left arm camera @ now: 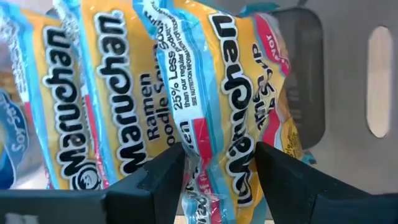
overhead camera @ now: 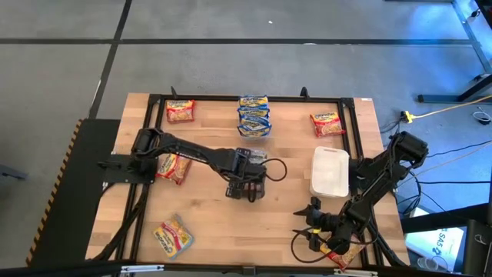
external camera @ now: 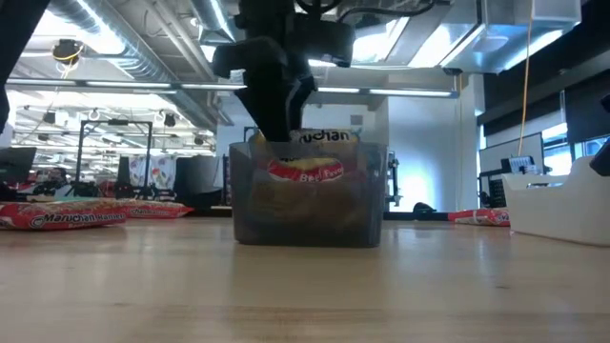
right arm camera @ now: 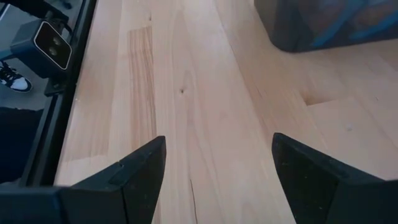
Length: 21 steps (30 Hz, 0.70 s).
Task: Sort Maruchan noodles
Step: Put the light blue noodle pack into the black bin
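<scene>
My left gripper (overhead camera: pixel 247 187) sat at the centre of the high view, over a smoky clear tub (external camera: pixel 307 195), its fingers (left arm camera: pixel 155 177) pinching the lower edge of a yellow Maruchan packet (left arm camera: pixel 233 106) with a red label. I judged that packet light, crinkly and slick, with a brittle noodle block inside, so a hold on the wrapper's edge seemed safer than a squeeze across the middle. The tub held several packets standing on edge, side by side, blue-trimmed ones next to the pinched one. Loose packets lay well apart: a blue stack (overhead camera: pixel 254 117) at upper centre, singles at upper left (overhead camera: pixel 180 111), upper right (overhead camera: pixel 327 123), lower left (overhead camera: pixel 173 237) and one (overhead camera: pixel 172 167) under my left arm. A white container (overhead camera: pixel 330 171) stood at centre right; I could not tell its contents. My right gripper (overhead camera: pixel 311 223) waited at lower right, fingers spread over bare wood.
</scene>
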Available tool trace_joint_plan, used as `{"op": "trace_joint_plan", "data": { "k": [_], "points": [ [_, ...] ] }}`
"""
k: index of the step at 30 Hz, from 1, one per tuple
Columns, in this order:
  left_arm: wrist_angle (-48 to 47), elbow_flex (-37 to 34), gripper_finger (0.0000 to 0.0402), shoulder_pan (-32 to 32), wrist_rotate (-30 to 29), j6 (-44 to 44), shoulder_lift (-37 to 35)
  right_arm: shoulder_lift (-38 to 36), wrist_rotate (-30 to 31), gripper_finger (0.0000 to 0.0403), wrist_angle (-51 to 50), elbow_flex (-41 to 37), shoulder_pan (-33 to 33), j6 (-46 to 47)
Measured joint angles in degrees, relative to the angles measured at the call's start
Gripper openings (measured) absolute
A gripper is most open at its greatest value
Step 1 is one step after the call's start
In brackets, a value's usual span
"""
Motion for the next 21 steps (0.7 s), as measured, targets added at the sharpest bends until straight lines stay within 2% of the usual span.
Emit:
{"op": "trace_joint_plan", "data": {
  "k": [5, 10, 15, 21],
  "points": [
    [-0.6, 0.6, 0.019, 0.0, 0.1, -2.1, -1.5, 0.0, 0.0, 0.0269, 0.0, 0.0, 0.0, -0.2],
    [-2.8, 1.8, 0.019, -0.8, 1.3, -7.4, -6.2, 0.0, 0.0, 0.0269, -0.4, 0.0, 0.0, -0.2],
    [-8.2, 1.7, 0.019, -5.5, 1.5, -23.0, -14.2, 0.0, -0.3, 0.0269, 0.3, 0.0, -0.1, -0.1],
    [-8.6, -3.1, 0.019, -16.7, -4.2, -45.6, -23.1, 0.1, -1.0, 0.0269, 3.6, 0.0, -0.5, -0.1]
  ]
}}
